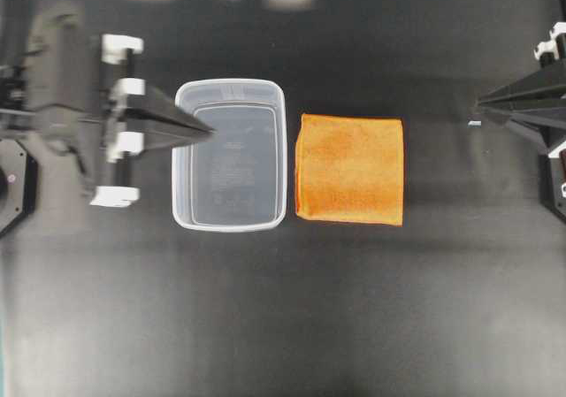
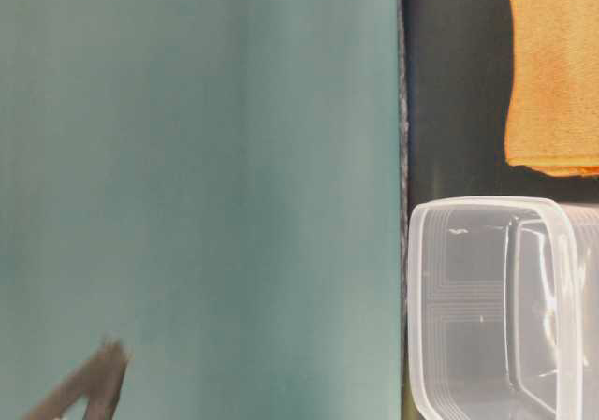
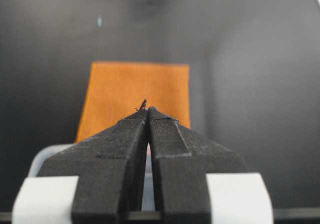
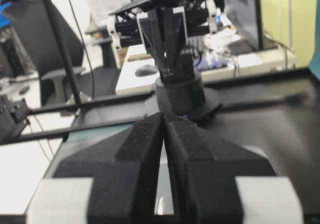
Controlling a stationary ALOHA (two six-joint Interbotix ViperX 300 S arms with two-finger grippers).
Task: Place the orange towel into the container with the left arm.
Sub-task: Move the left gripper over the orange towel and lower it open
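Black arms with white fittings; pointed black left claw (image 1: 209, 132)

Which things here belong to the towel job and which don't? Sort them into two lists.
Part of the job:
- orange towel, flat on the table beside the tub
- container, empty
- left gripper, shut, tip over the container's near rim

Not part of it:
- right gripper, shut, parked at the far side
- small pale speck on the table

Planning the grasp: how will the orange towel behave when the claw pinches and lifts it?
The towel is folded cloth, so it will probably droop and may unfold when lifted by one edge. Its fuzzy surface should grip well. It looks light, so a push would likely slide or bunch it, not roll it.
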